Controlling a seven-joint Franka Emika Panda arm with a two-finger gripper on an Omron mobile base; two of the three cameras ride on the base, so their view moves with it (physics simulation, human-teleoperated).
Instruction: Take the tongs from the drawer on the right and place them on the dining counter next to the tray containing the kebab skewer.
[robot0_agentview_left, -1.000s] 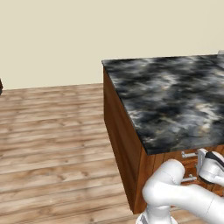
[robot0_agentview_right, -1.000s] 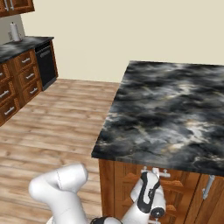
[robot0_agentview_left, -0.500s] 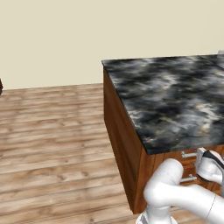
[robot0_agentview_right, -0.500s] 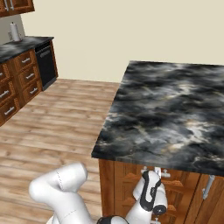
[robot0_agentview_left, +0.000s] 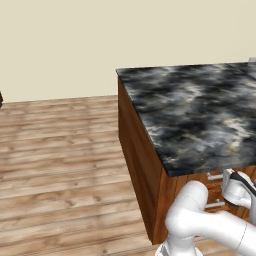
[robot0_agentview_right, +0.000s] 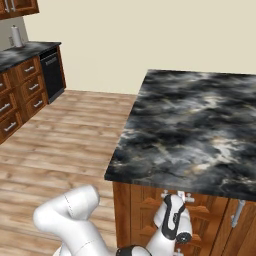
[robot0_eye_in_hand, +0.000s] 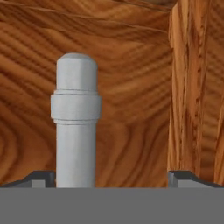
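Observation:
The dining counter (robot0_agentview_left: 200, 110) (robot0_agentview_right: 200, 125) is a black marbled slab on a reddish-brown wooden base. Under its near edge, my gripper (robot0_agentview_right: 175, 201) points at a drawer front (robot0_eye_in_hand: 131, 87) from very close. In the hand view my gripper (robot0_eye_in_hand: 113, 178) is open, with its fingertips (robot0_eye_in_hand: 41, 177) set wide apart. The grey drawer handle (robot0_eye_in_hand: 76, 122) (robot0_agentview_right: 178, 196) stands between them, nearer the left tip, and nothing is gripped. The tongs, the tray and the kebab skewer are out of view.
A second drawer handle (robot0_agentview_left: 214, 204) sits below the first. A cabinet door with an upright handle (robot0_agentview_right: 237, 212) lies to the right of the drawers. Kitchen cabinets (robot0_agentview_right: 20, 100) and a black appliance (robot0_agentview_right: 52, 75) line the far left wall. Wooden floor (robot0_agentview_left: 60, 165) spreads left of the counter.
The hand has edged slightly closer to the drawer front. The jaws remain wide apart.

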